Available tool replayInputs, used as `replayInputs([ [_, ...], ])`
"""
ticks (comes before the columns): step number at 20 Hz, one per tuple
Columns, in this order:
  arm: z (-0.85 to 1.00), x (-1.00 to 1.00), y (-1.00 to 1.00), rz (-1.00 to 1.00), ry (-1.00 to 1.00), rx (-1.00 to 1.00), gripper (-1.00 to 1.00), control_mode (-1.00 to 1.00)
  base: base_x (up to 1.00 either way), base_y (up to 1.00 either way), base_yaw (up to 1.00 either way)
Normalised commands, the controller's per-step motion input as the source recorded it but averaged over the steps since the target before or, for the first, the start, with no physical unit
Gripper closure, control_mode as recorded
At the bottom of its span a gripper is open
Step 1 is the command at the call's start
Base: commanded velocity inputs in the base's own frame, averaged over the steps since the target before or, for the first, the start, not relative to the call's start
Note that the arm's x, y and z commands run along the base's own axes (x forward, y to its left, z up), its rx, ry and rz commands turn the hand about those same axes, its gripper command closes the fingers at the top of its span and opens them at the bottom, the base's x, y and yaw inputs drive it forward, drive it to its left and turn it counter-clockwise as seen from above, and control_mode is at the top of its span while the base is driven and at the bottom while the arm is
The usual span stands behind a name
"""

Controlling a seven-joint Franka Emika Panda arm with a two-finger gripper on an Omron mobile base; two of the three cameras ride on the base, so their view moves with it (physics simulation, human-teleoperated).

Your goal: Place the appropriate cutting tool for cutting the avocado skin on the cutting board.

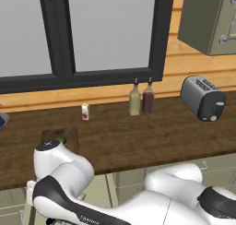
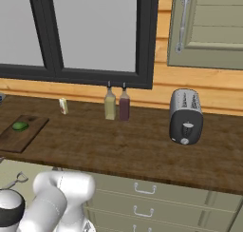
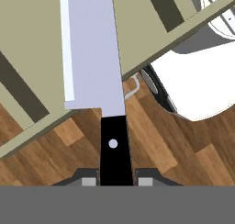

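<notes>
In the hand view my gripper [image 3: 114, 182] is shut on the black handle of the knife [image 3: 94, 58], whose long silver blade runs up away from the fingers, over the open drawer and wooden floor below the counter. The dark brown cutting board [image 2: 21, 132] lies at the counter's left end, near its front edge, with the small green avocado [image 2: 20, 126] resting on it. From the left base view the board [image 1: 69, 135] and avocado [image 1: 61, 139] peek out just behind my arm's white body.
Two bottles [image 1: 140, 99] stand at the back of the wooden counter [image 1: 138, 136] under the window, with a small shaker [image 1: 85, 111] to their left. A silver toaster [image 1: 203, 98] sits at the right. Drawers [image 2: 142, 198] line the cabinet front below.
</notes>
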Motion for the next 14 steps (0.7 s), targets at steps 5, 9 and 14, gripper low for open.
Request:
replayInputs([
  [5,0.41,0.09,-0.24,-0.21,0.00,-0.07,1.00,-1.00,0.00,0.00,0.00],
  [9,0.44,0.36,-0.08,-0.15,0.00,-0.07,1.00,-1.00,0.00,0.00,0.00],
  [14,0.42,0.21,-0.07,-0.04,0.00,-0.05,1.00,-1.00,0.00,0.00,0.00],
])
